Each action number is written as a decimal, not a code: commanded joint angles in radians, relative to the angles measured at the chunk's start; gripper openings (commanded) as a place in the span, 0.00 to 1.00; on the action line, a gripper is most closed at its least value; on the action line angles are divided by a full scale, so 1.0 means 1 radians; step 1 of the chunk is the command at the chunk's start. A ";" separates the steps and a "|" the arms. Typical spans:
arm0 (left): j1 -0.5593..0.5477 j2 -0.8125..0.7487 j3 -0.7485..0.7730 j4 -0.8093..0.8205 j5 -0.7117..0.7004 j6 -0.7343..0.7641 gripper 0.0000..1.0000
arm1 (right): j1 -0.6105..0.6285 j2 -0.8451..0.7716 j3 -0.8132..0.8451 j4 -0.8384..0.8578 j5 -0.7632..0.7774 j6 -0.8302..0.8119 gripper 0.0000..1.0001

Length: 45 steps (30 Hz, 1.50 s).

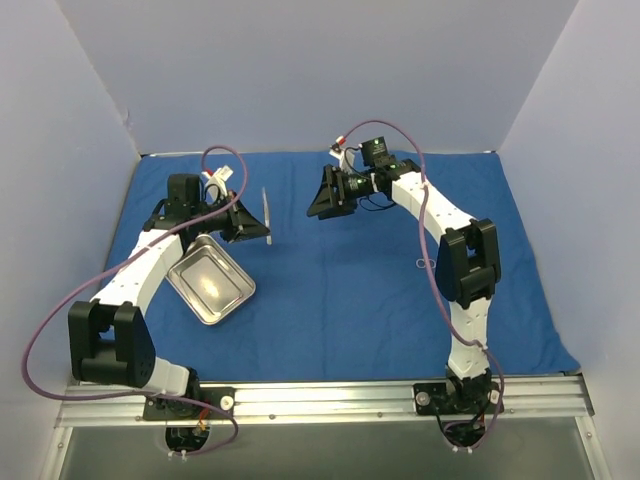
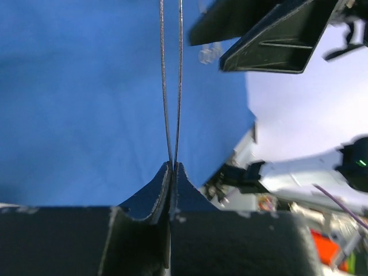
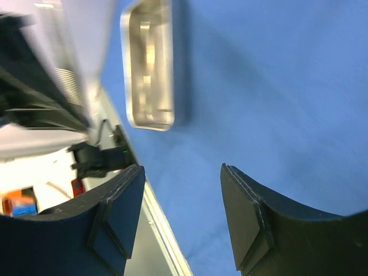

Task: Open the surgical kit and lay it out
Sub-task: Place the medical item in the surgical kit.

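Observation:
The surgical kit's royal-blue cloth [image 1: 340,290] lies spread flat over the table. Its shiny steel tray [image 1: 210,282] sits on the cloth at the left, under my left arm, and nothing shows inside it. My left gripper [image 1: 262,228] is shut on a thin silvery two-pronged instrument [image 1: 266,205], held above the cloth. In the left wrist view the prongs [image 2: 171,86] run straight out from the shut gripper [image 2: 172,165]. My right gripper [image 1: 312,200] hovers open a short way to the right, facing the instrument. Nothing is between the fingers of that gripper [image 3: 181,172], and the tray [image 3: 150,63] shows beyond them.
A small silvery loop [image 1: 424,263] lies on the cloth beside my right arm's elbow. White walls close in the left, back and right. The metal rail [image 1: 330,395] with both arm bases runs along the near edge.

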 commanded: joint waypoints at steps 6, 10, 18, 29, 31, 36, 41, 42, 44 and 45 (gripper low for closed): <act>-0.040 0.099 0.087 0.307 0.278 -0.121 0.02 | 0.026 -0.038 0.067 0.132 -0.158 0.087 0.60; -0.049 0.134 0.086 0.430 0.302 -0.194 0.02 | 0.031 -0.054 0.047 0.221 -0.168 0.156 0.59; -0.049 0.153 0.066 0.504 0.335 -0.242 0.02 | 0.039 -0.064 0.029 0.313 -0.201 0.219 0.59; -0.048 0.156 0.031 0.597 0.394 -0.303 0.02 | 0.062 -0.110 -0.102 0.627 -0.249 0.410 0.60; -0.046 0.159 0.026 0.613 0.401 -0.314 0.02 | 0.062 -0.114 -0.108 0.655 -0.249 0.423 0.59; -0.046 0.160 0.028 0.628 0.405 -0.320 0.02 | 0.062 -0.109 -0.103 0.664 -0.247 0.426 0.58; -0.038 0.167 0.014 0.665 0.414 -0.348 0.02 | 0.065 -0.117 -0.118 0.710 -0.253 0.453 0.56; -0.038 0.170 0.014 0.665 0.414 -0.349 0.02 | 0.065 -0.120 -0.129 0.756 -0.261 0.482 0.55; -0.037 0.174 0.014 0.671 0.414 -0.352 0.02 | 0.066 -0.124 -0.149 0.828 -0.273 0.534 0.54; -0.037 0.176 0.012 0.671 0.414 -0.354 0.02 | 0.068 -0.129 -0.161 0.898 -0.280 0.562 0.53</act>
